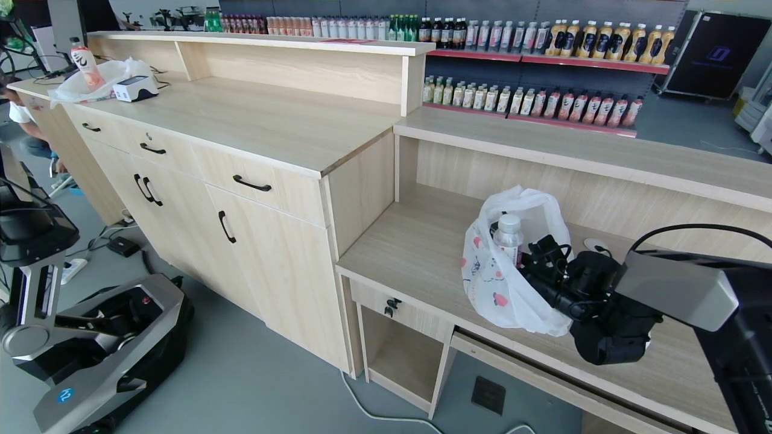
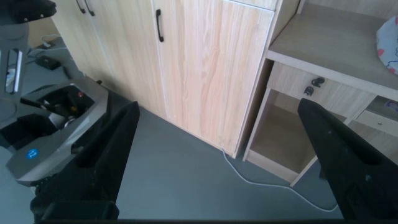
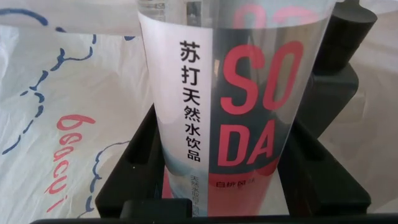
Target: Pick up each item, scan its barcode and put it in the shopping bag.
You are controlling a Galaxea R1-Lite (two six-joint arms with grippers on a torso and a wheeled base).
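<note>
Currently, right gripper (image 1: pixel 531 264), clenched on soda water bottle (image 1: pixel 508 235), at three o'clock of shopping bag (image 1: pixel 494 292): best lowered upright, well inside, before letting go.

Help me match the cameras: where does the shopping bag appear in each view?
Head: shopping bag on the low desk, soda bottle at its mouth.
Left wrist: its edge on that desk, above the open cubby.
Right wrist: white plastic behind the bottle in the right gripper.
Shared landmark: the bottle, or the desk.
</note>
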